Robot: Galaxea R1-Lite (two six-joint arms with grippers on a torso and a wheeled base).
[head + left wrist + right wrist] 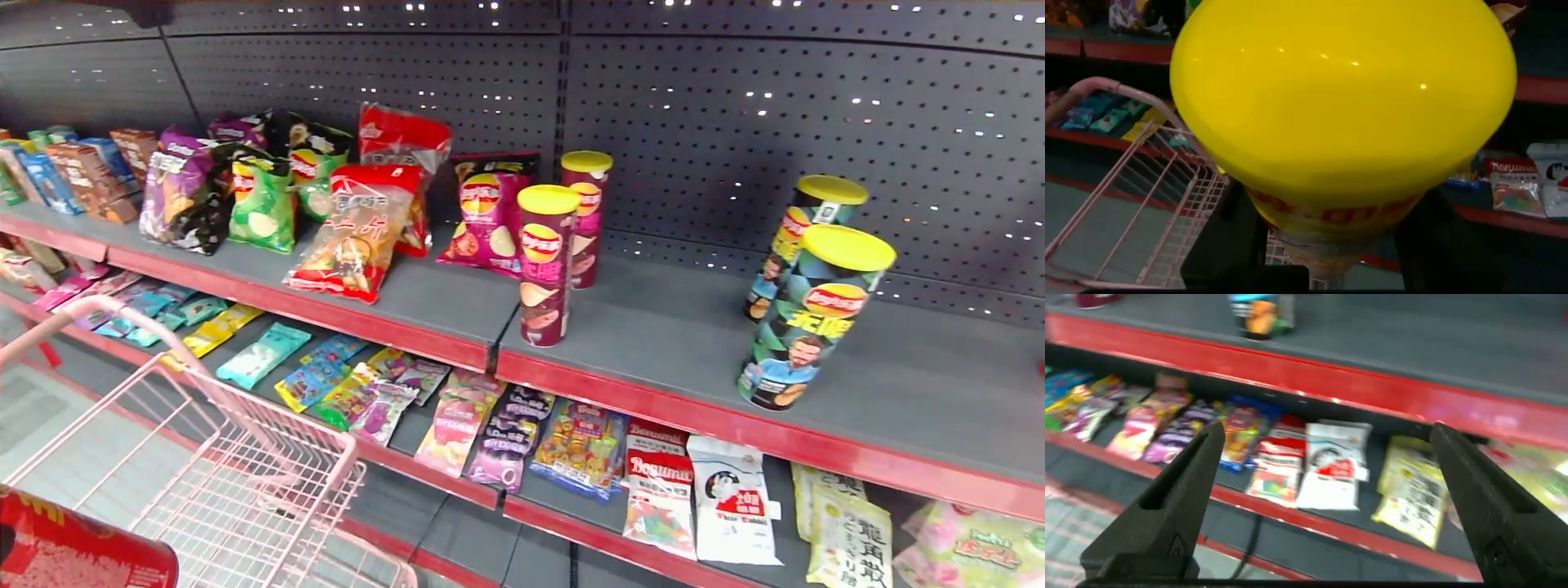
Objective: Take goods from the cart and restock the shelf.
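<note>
Shelf (653, 343) ahead: left gripper (1327, 216) clasps yellow-lidded can (1343, 90); right gripper (1327, 433) spread wide.

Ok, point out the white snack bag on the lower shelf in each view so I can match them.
Head view: the white snack bag lies on the lower shelf, right of centre.
Left wrist view: the white snack bag sits on that shelf, beyond the yellow-lidded can in the left pincer.
Right wrist view: the white snack bag lies framed by the open right pincer.
Shared landmark: the red-and-white bag beside it.
</note>
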